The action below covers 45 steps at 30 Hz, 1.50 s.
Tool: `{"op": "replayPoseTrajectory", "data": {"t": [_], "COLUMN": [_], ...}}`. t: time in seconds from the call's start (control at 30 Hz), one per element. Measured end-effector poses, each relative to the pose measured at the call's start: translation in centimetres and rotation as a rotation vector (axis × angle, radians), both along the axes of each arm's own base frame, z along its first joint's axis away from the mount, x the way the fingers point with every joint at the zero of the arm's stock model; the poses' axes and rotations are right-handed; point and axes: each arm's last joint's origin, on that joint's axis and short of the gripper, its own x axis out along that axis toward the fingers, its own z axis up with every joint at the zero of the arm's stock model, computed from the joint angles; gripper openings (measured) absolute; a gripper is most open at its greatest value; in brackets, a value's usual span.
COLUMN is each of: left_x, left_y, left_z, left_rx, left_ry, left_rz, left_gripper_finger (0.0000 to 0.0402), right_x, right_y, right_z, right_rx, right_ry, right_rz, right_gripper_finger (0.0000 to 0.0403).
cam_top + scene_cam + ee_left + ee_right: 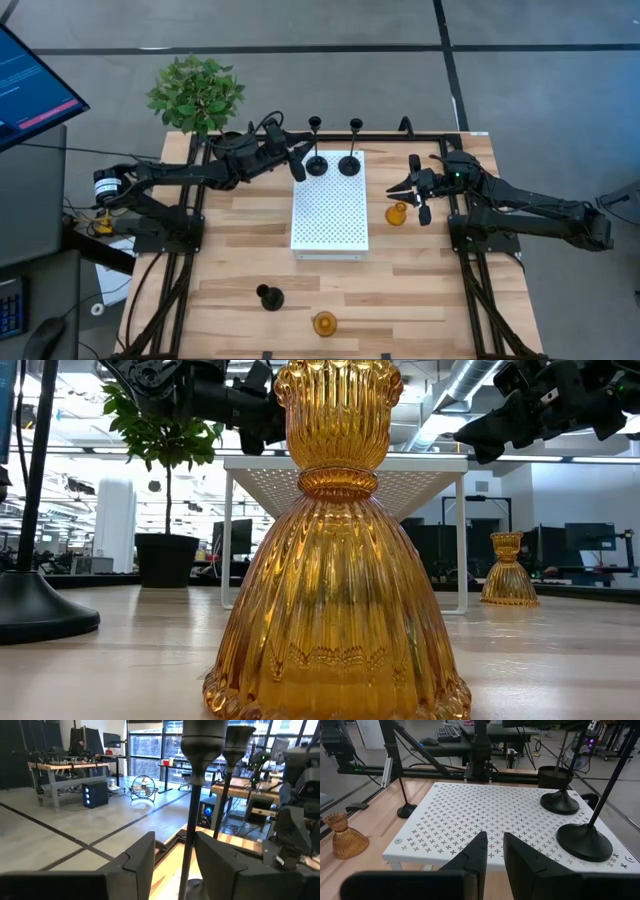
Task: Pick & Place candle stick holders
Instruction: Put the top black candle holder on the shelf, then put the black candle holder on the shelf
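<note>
Two tall black candle stick holders (316, 163) (349, 163) stand by their round bases on the far edge of the white perforated platform (330, 225). My left gripper (300, 165) is open, its fingers on either side of the left one's thin stem (186, 855); whether they touch it I cannot tell. My right gripper (405, 188) hovers by the platform's right edge, a narrow gap between its fingers (495, 840), holding nothing. An amber holder (397, 213) stands below it. Another amber holder (324, 323) and a black one (270, 297) stand near the front edge.
A potted plant (195, 95) stands at the table's far left corner, behind my left arm. The platform rests on thin white legs (228, 540). Bare wood lies between the platform and the front holders. A monitor (30, 85) is off the table's left.
</note>
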Motion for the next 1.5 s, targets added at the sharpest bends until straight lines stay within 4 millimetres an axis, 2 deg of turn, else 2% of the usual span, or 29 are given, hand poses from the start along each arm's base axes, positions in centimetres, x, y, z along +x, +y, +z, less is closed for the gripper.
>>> {"op": "replayPoseTrajectory", "data": {"t": [0.27, 0.47, 0.63, 0.77, 1.0, 1.3, 1.5], "left_x": [-1.5, -3.6, -5.8, -7.3, -8.8, -10.8, -11.0], "left_y": [-1.3, -3.1, -4.5, -5.6, -7.2, -8.9, -10.6], "left_z": [1.8, 2.9, 2.9, 2.4, 0.0, -4.5, -7.7], "left_rx": [0.067, 0.115, 0.115, 0.086, 0.106, 0.12, 0.117], "left_ry": [-0.034, 0.042, 0.169, 0.269, 0.323, 0.351, 0.404], "left_rz": [-0.014, -0.047, -0.091, -0.2, -0.395, -0.562, -0.719], "left_gripper_finger": [0.0148, 0.0139, 0.011, 0.0074, 0.0006, 0.0004, 0.0005], "right_x": [0.0, 0.0, 0.0, 0.0, 0.0, 0.0, 0.0], "right_y": [0.0, 0.0, 0.0, 0.0, 0.0, 0.1, 0.1], "right_z": [-0.1, -0.2, -0.1, -0.1, -0.1, -0.1, -0.5], "right_rx": [0.006, 0.007, 0.007, 0.006, 0.006, 0.014, 0.028], "right_ry": [0.011, 0.015, 0.014, 0.013, 0.011, 0.009, 0.017], "right_rz": [0.0, 0.0, -0.001, 0.0, -0.001, 0.003, 0.002], "right_gripper_finger": [0.0054, 0.0054, 0.0054, 0.0054, 0.0054, 0.0054, 0.0054]}}
